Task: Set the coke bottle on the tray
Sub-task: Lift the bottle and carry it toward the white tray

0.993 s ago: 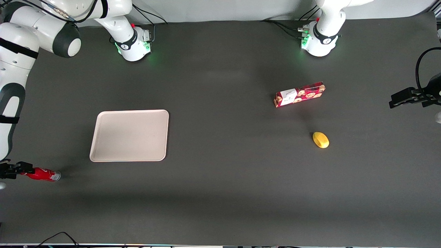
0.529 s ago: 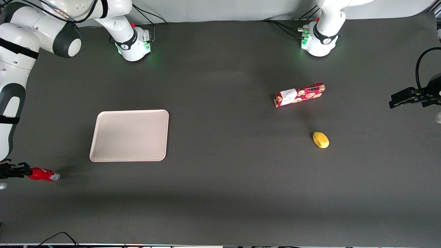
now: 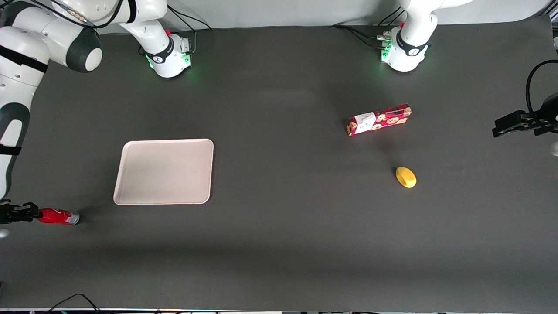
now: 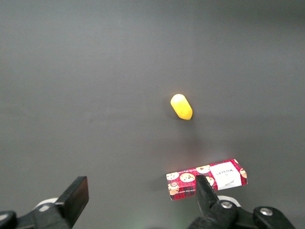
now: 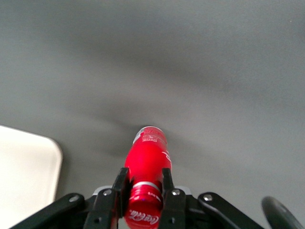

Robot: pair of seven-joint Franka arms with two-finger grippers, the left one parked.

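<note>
The coke bottle (image 3: 57,216) is small, red, with white script and a silvery base. It is upright at the working arm's end of the table, nearer the front camera than the tray (image 3: 164,171). My right gripper (image 3: 31,213) is shut on its neck and cap end. In the right wrist view the fingers (image 5: 120,187) press both sides of the bottle (image 5: 147,161) just below the cap, with the base pointing away. A corner of the cream tray (image 5: 26,169) shows beside it. The tray holds nothing.
A red cookie box (image 3: 379,119) and a yellow lemon-like object (image 3: 406,177) lie toward the parked arm's end of the table; both show in the left wrist view, the box (image 4: 206,179) and the yellow object (image 4: 181,106). Dark mat covers the table.
The bottle, held in my gripper, has shifted slightly toward the tray.
</note>
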